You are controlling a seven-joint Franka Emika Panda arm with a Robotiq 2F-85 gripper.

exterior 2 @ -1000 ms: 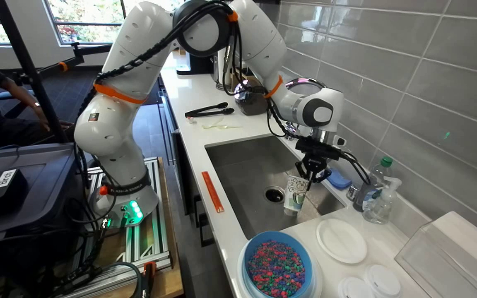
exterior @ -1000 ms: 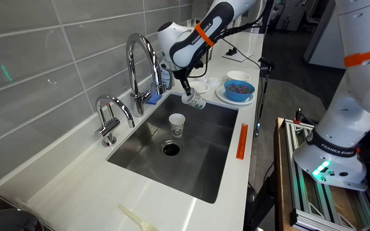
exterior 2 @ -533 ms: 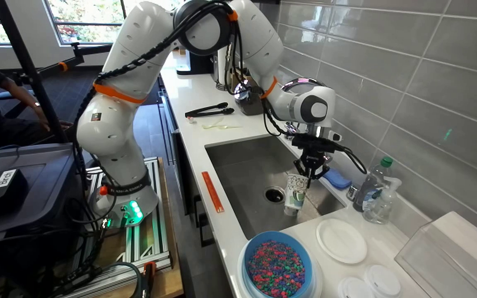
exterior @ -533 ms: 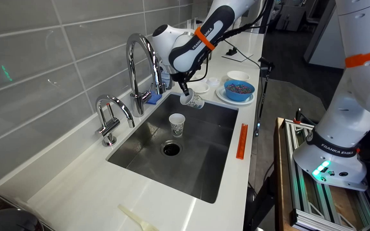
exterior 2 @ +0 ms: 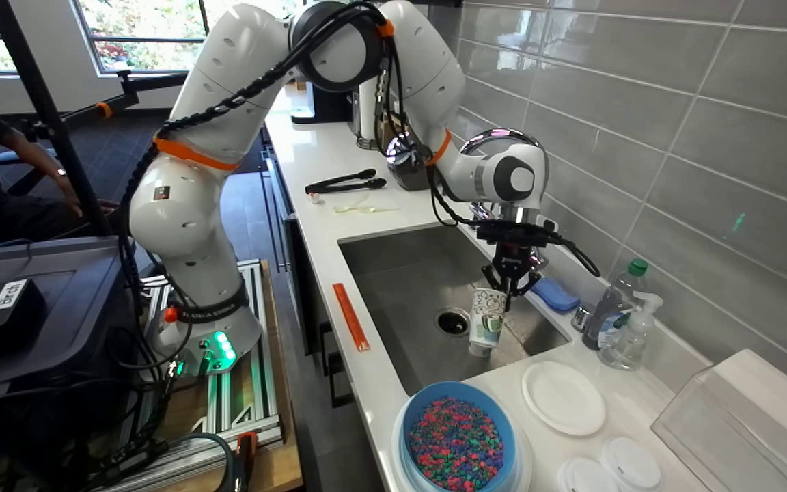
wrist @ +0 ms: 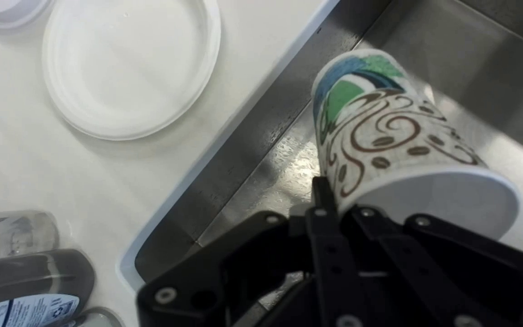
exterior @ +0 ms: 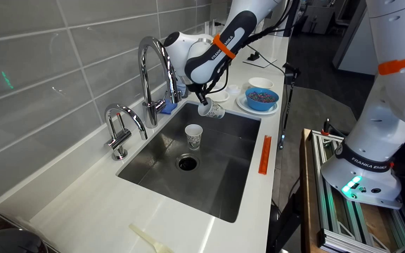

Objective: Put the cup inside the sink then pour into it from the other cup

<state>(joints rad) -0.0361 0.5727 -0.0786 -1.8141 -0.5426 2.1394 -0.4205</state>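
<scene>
Arm over sink; pincer downward

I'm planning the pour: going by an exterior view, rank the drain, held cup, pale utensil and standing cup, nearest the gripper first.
1. Held cup, tilted in the gripper.
2. Standing cup, lower, in the sink.
3. Drain, sink floor, past that cup.
4. Pale utensil, on the countertop across the sink.

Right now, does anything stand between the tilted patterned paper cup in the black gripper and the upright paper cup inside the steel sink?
Nothing visible: the gripper holds the tilted cup above the sink, with only open space toward the upright cup. The tall, curved chrome faucet stands beside, not between.
</scene>
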